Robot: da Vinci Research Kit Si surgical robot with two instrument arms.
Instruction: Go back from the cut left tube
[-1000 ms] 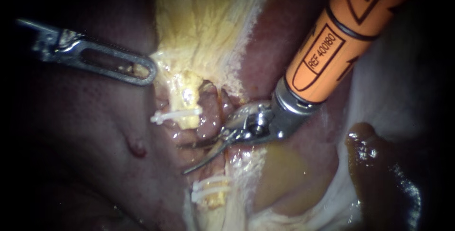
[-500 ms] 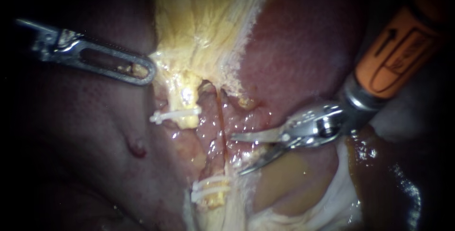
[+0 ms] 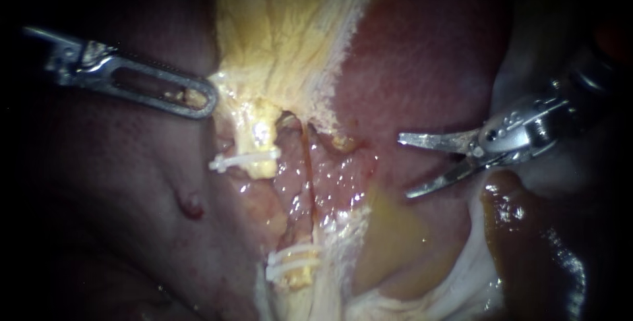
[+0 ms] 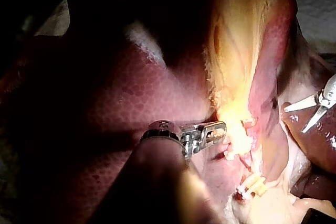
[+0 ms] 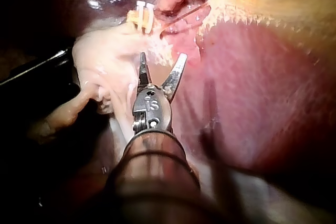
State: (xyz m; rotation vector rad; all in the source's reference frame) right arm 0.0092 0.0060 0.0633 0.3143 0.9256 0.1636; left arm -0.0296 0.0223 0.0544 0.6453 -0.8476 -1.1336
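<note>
In the endoscope view light falls on the middle only. The yellow tissue (image 3: 290, 37) is bright, the wet surface below it glints, and the edges sink into black. The left instrument (image 3: 198, 100) lies half in gloom, and the shaft of the right instrument (image 3: 403, 167) is lost in darkness. The left wrist view is dim except for a glare on that tissue, perhaps overexposed; the near shaft is blurred. In the right wrist view a soft shadow crosses the liver (image 5: 252, 77).
</note>
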